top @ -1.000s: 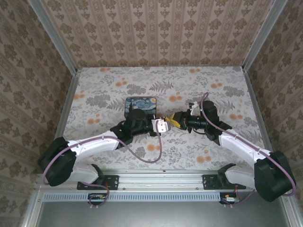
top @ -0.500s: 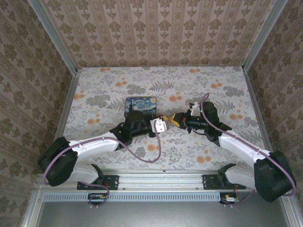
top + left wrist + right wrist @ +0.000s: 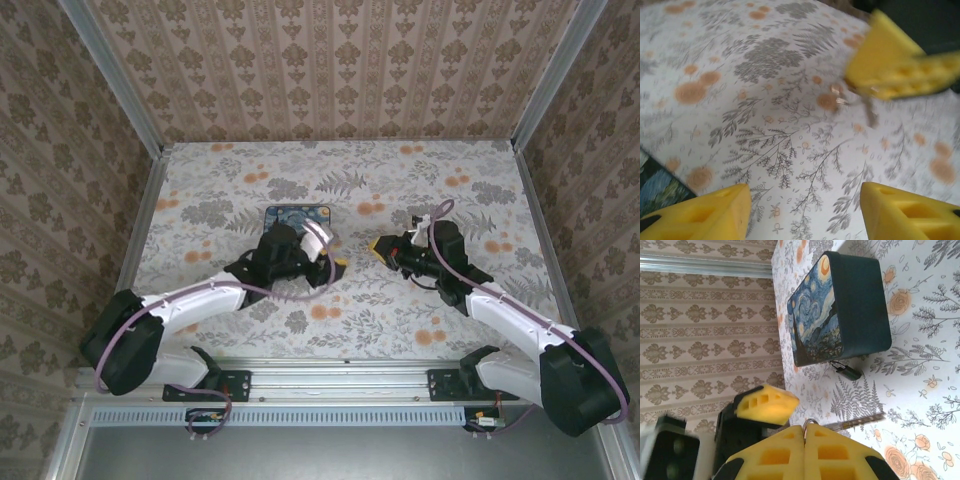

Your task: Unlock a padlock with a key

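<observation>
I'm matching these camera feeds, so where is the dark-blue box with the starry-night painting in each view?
Top external: the dark-blue box with the starry-night lid sits left of centre.
Left wrist: a corner of the box pokes in at the bottom-left edge.
Right wrist: the box is upper right, painted lid and dark side showing.
Shared landmark: the yellow-fingered right gripper, shut on a slim key.

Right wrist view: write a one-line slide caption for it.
Right gripper grips the key, blade jutting out; the padlock lies beside the painted box.
</observation>
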`<state>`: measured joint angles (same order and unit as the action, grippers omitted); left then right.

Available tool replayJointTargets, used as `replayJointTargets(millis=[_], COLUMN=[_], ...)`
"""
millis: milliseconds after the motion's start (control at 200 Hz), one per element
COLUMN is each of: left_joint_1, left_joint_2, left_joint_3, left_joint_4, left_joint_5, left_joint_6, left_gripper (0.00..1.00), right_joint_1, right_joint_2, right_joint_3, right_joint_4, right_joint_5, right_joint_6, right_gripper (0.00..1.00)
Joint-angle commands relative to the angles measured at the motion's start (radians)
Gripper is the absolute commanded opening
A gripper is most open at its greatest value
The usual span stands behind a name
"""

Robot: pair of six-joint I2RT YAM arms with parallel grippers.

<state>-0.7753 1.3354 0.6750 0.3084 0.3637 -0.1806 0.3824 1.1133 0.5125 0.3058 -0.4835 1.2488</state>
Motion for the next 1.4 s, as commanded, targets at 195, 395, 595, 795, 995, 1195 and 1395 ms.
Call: replayJointTargets(millis=[195,395,595,795,995,1195,1395], left_joint_1=[0.058,0.048,0.037,0.045,0.046,0.011,0.002], left_joint_2=[0.081,0.204,0.265,0.259,0.24,0.241,0.235], left_joint_3=[0.005,0.031,0.016,-0.006,-0.011,0.023,0.021], left_joint_4=[0.28,0.342,0.504,0.492,0.466,0.486,0.465], left_joint_5=[0.228,0.271,0.316,0.286,0.254,0.327,0.325], left_joint_6=[-0.722,-0.826,-0.915,-0.91,-0.907,-0.901,-0.888], left_gripper=[0.59,0.57,0.52,0.48,0.48,0.45,0.38], right_joint_1=[0.011,0.019,0.024,0.023,0.021,0.023,0.024], right_joint_2=[0.026,0.021,0.022,0.017,0.017,0.036,0.06], right_joint_3=[-0.023,-0.03,-0.034,-0.026,-0.032,-0.037,-0.034], right_joint_4=[0.097,0.111,0.101,0.067,0.064,0.098,0.136], right_joint_5=[0.035,0.044,0.051,0.058,0.07,0.076,0.07], right_joint_6=[-0.024,-0.02,-0.031,-0.054,-0.06,-0.049,-0.037], right_gripper=[0.0,0.0,0.0,0.0,0.0,0.0,0.0])
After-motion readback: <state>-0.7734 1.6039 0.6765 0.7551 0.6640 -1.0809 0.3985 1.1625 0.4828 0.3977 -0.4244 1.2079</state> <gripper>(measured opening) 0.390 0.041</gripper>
